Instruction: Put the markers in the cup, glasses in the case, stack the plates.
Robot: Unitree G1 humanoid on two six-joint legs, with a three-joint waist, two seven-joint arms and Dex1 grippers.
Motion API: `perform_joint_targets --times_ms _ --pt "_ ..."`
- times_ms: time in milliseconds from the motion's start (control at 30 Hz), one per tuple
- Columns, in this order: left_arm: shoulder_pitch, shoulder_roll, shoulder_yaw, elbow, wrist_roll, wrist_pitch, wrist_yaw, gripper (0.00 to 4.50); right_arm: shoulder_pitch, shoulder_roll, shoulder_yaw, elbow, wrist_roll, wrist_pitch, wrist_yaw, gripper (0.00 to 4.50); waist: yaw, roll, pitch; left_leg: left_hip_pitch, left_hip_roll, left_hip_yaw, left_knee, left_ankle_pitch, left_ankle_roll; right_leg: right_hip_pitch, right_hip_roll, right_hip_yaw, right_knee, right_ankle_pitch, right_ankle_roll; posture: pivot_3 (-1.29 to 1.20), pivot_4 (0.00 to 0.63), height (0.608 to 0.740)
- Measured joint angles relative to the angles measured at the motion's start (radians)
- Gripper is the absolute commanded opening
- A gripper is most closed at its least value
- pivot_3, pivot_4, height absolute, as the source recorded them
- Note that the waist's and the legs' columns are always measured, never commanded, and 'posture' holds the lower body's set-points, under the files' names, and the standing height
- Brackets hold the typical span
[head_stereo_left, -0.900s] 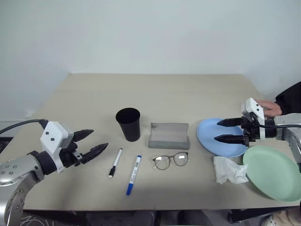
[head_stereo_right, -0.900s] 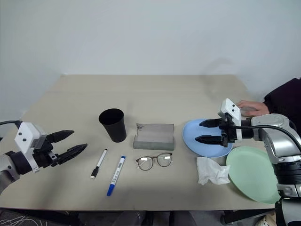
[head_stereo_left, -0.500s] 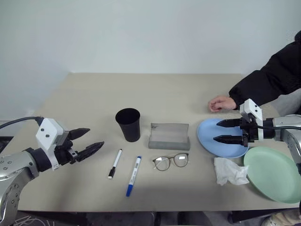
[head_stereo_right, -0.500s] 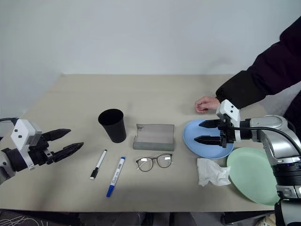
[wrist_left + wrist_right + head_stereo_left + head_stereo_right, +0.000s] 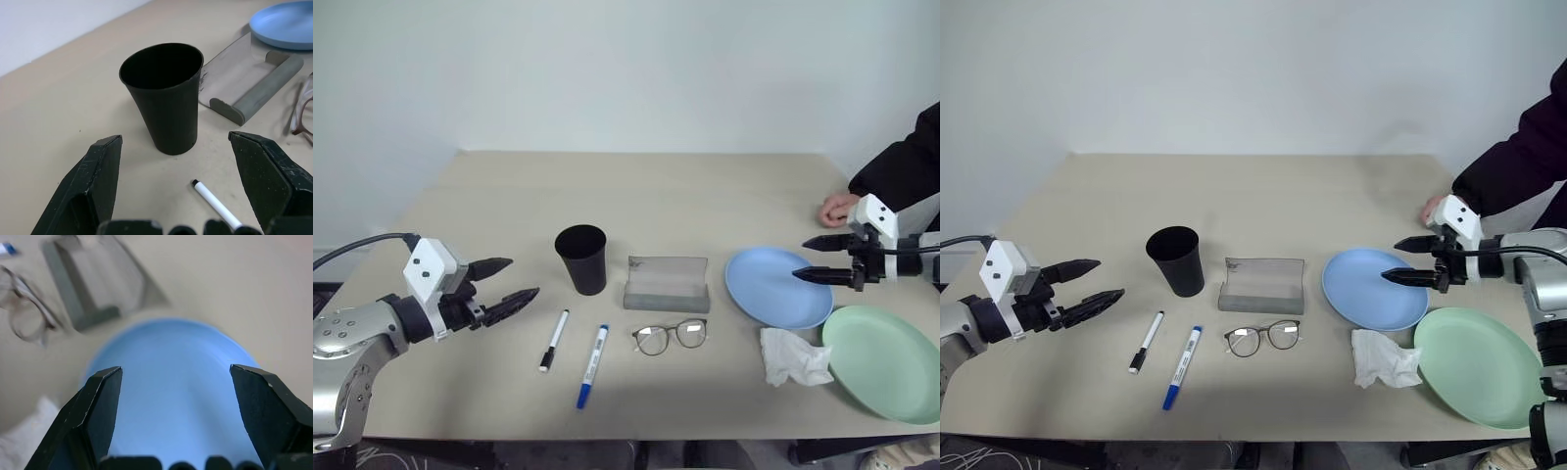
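Right gripper [image 5: 826, 259] backs off the light blue plate [image 5: 773, 286], fingers spread and empty.

It was over the plate's middle, now near its right rim (plates still unstacked; mint green plate [image 5: 881, 360] at the table's [image 5: 636, 196] right front corner); left gripper [image 5: 504, 284], released and empty too, hovers near the left edge, aimed at the black cup [image 5: 580, 257]; markers and glasses lie untouched near the front edge.

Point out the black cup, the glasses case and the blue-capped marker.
black cup [image 5: 582, 262]: left eye view, on its side wall.
glasses case [image 5: 667, 284]: left eye view, on its open grey inside.
blue-capped marker [image 5: 592, 364]: left eye view, on its white barrel.
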Motion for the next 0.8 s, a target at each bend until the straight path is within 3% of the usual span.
perform_joint_targets --times_ms 367,800 --pt "0.060 0.000 0.018 -0.001 0.001 -0.010 -0.010 3.67 -0.137 -0.041 0.032 0.542 -0.174 -0.219 -0.004 3.81 0.000 0.002 0.000 0.001 0.000 0.001 0.000 -0.001 0.001 0.000 0.000 -0.001 0.000 0.000 0.000 0.00 0.000 0.735" --pt "0.073 0.000 0.019 0.006 0.003 -0.030 -0.013 3.67 -0.130 -0.094 0.030 0.760 -0.266 -0.280 0.003 3.81 -0.006 0.006 0.000 0.001 0.001 0.001 0.000 -0.001 0.002 0.001 0.000 -0.001 0.001 0.000 0.000 0.00 0.000 0.735"
